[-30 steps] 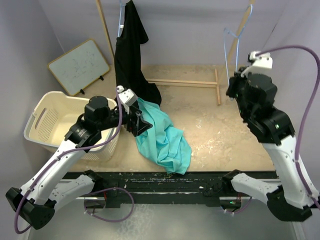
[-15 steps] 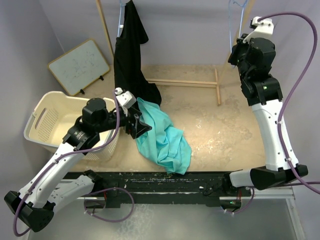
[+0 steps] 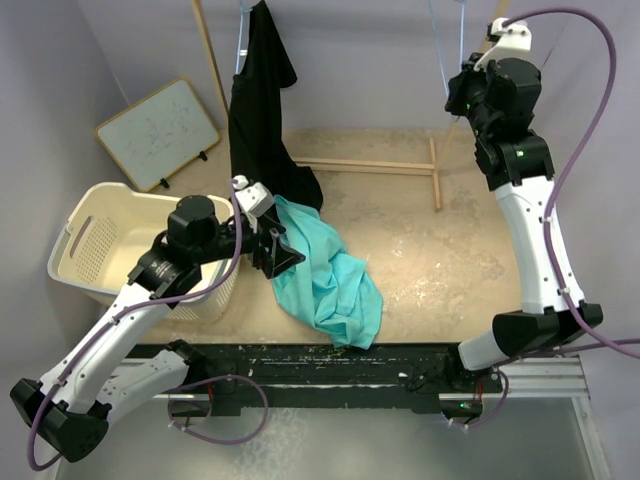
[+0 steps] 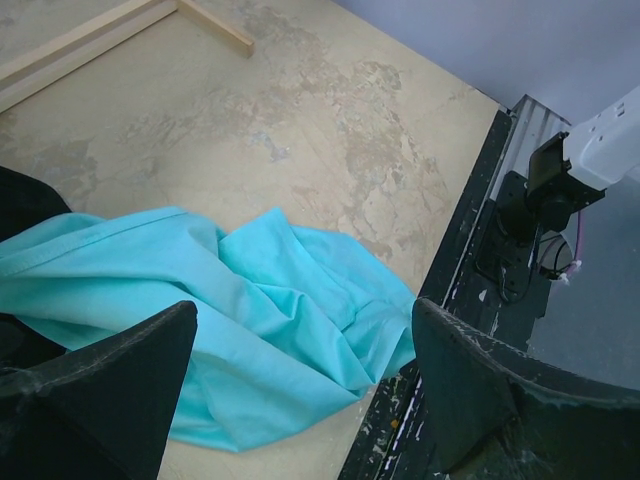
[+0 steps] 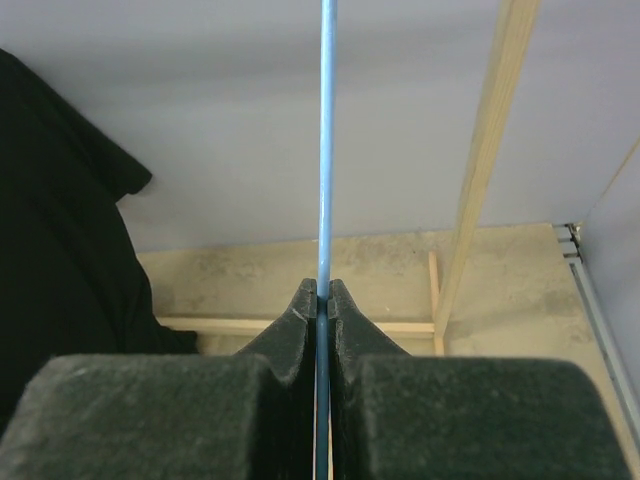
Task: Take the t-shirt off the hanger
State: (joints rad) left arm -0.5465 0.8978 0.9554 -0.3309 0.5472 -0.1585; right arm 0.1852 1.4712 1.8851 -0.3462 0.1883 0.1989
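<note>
A teal t-shirt (image 3: 330,285) lies crumpled on the table, off the hanger; it also shows in the left wrist view (image 4: 250,300). My left gripper (image 3: 281,250) is open and empty just above the shirt's upper left edge, its fingers (image 4: 100,385) spread wide over the cloth. My right gripper (image 3: 457,98) is raised high at the back right, shut on the thin wire of a bare blue hanger (image 3: 439,48). In the right wrist view the wire (image 5: 324,150) runs straight up from between the closed fingertips of the gripper (image 5: 322,290).
A black shirt (image 3: 260,100) hangs from a hanger at the back left, reaching the table beside the teal shirt. A cream laundry basket (image 3: 85,240) stands at left, a whiteboard (image 3: 160,132) behind it. A wooden rack frame (image 3: 380,165) lies at the back. The black table edge (image 4: 480,260) is near the shirt.
My right arm has lifted the blue hanger up and back, well clear of the table. My left gripper has stayed open over the teal shirt, barely moving.
</note>
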